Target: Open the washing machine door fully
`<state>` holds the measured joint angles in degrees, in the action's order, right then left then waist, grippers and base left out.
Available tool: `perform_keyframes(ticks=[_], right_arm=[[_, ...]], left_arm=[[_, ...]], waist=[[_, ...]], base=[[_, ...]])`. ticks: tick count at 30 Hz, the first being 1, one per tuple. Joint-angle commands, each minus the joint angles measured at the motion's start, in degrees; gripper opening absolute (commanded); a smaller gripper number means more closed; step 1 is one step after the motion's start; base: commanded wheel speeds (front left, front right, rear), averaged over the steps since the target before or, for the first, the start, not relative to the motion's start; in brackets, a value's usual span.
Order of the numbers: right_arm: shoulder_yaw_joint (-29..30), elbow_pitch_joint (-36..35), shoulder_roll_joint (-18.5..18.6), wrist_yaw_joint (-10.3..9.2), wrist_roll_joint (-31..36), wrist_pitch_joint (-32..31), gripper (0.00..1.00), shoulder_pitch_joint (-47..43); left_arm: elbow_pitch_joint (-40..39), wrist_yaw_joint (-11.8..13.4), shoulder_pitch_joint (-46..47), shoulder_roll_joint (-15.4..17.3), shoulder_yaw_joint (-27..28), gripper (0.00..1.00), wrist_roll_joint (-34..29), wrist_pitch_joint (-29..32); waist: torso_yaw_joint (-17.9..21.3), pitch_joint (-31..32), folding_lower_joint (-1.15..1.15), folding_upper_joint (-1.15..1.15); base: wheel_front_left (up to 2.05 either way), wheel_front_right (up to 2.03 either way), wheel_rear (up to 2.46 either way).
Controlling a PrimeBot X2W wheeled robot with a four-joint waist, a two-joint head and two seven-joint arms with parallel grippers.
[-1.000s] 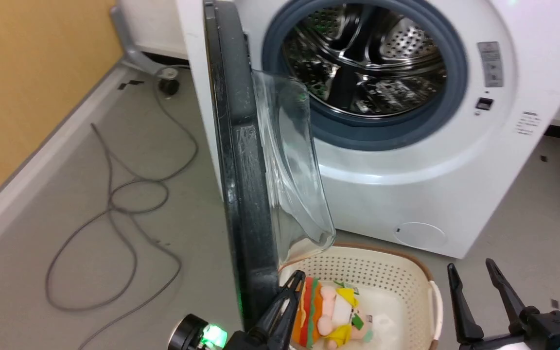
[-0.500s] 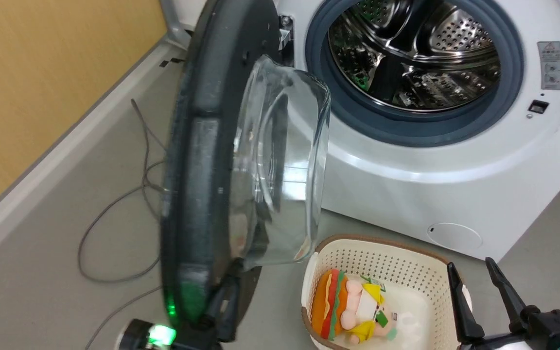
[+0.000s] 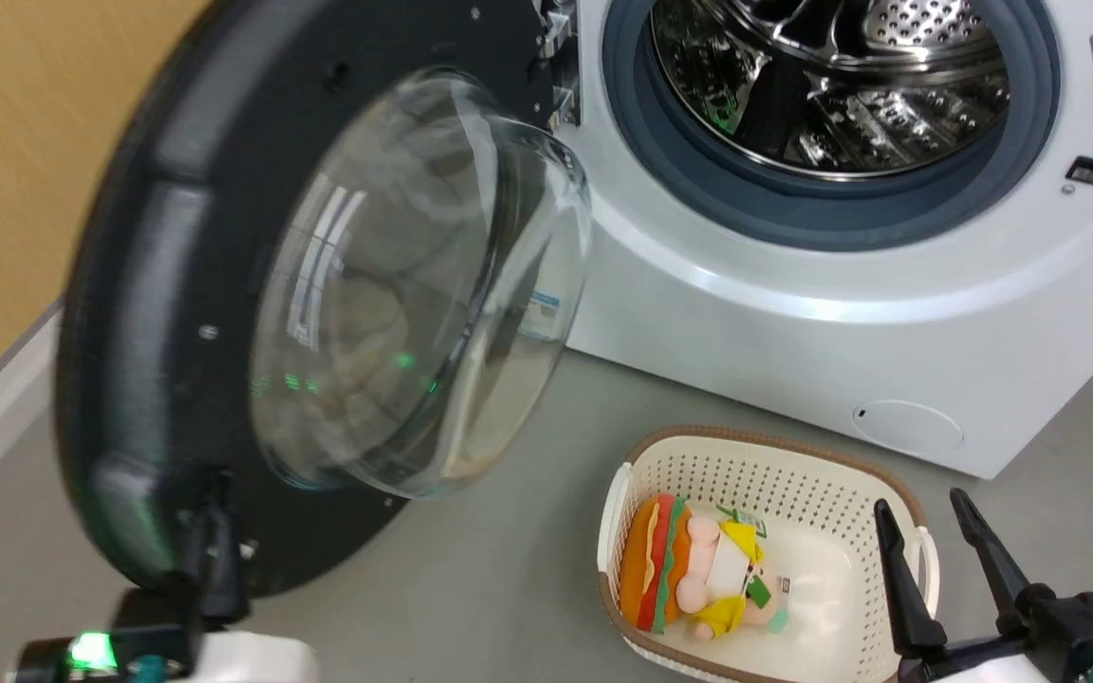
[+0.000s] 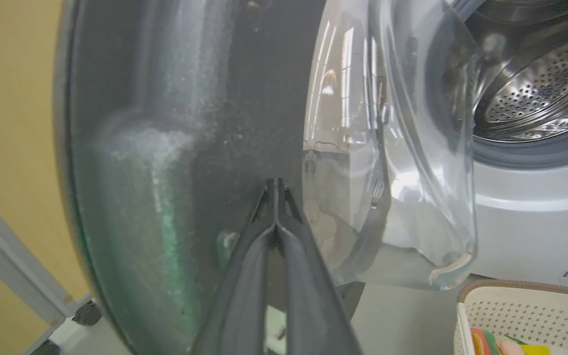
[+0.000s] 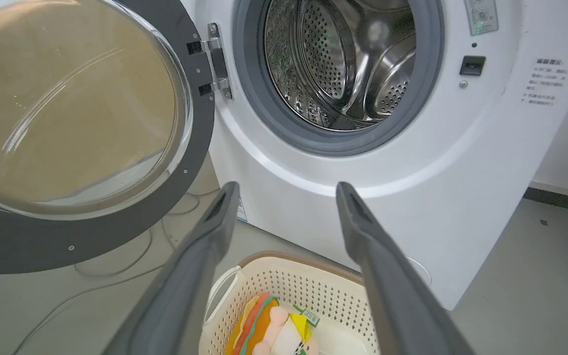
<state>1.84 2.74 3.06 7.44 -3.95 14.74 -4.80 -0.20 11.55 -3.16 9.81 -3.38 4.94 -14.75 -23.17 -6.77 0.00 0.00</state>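
The door (image 3: 157,285) looks heavy and stiff; push its dark rim, lower left, where the clenched left gripper (image 4: 275,197) presses; right gripper (image 5: 284,197) released.

The drum opening (image 3: 841,85) lies unobstructed between the washing machine door (image 3: 157,285) at left and a basket (image 3: 765,446) below.

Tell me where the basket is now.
In the head view the basket sits on the floor at lower right, before the washing machine, right of the open door and beside the right gripper.
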Motion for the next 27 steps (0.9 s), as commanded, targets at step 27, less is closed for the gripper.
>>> perform_keyframes(ticks=[27], right_arm=[[1.3, -0.7, 0.3, 0.05, 4.9, 0.3, 1.0, 6.4]], left_arm=[[18.5, -4.7, 20.4, 3.8, 23.4, 0.0, 4.7, -0.3]], waist=[[2.5, -10.0, 0.0, 0.0]], base=[[0.0, 0.0, 0.0]])
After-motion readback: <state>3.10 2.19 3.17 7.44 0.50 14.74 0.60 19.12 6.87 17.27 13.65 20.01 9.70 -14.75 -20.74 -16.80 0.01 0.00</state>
